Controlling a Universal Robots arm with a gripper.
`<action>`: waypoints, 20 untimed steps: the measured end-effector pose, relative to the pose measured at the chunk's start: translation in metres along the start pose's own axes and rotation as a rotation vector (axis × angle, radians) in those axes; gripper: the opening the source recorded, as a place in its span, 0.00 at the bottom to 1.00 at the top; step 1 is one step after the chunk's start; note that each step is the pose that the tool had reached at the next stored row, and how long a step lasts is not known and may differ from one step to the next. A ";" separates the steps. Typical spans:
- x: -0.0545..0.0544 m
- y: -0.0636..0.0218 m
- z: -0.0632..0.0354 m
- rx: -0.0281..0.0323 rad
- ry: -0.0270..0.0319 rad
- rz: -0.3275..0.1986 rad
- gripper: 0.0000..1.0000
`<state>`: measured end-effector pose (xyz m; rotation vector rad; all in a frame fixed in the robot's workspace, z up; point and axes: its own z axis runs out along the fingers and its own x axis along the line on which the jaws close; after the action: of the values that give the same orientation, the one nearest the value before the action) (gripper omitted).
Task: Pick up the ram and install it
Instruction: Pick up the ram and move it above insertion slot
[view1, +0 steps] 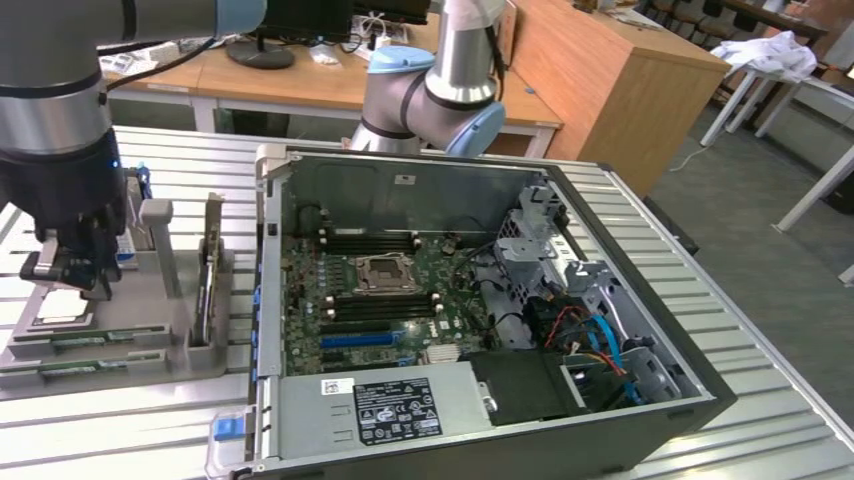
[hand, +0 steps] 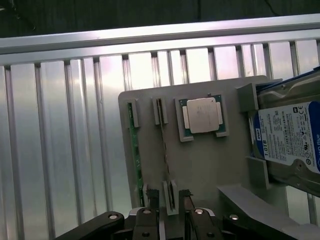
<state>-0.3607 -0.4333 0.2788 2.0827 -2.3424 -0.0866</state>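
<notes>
The end effector (hand: 169, 202) hangs low over a grey holder (hand: 210, 170) on the ribbed metal counter (hand: 60, 150). Its two fingers (hand: 150, 200) stand part open and hold nothing.

The ram (hand: 162, 140) stands on its thin edge in a slot of the holder. One end of it sits right under the end effector, in the gap between the fingers. The rest of the stick runs straight away from there. So one finger is on each flat side of the ram, and they do not seem to touch it.

A second green ram stick (hand: 133, 150) stands just outside one finger. The square processor chip (hand: 202, 115) and the blue-labelled hard drive (hand: 287, 135) lie off past the other finger.
</notes>
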 end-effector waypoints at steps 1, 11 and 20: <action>0.000 -0.0001 0.0018 0.0000 0.0000 -0.001 0.30; 0.001 -0.0009 0.0181 -0.0005 0.0008 -0.014 0.30; 0.009 -0.0019 0.0180 -0.0004 0.0006 -0.015 0.30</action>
<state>-0.3607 -0.4421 0.2605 2.0997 -2.3268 -0.0865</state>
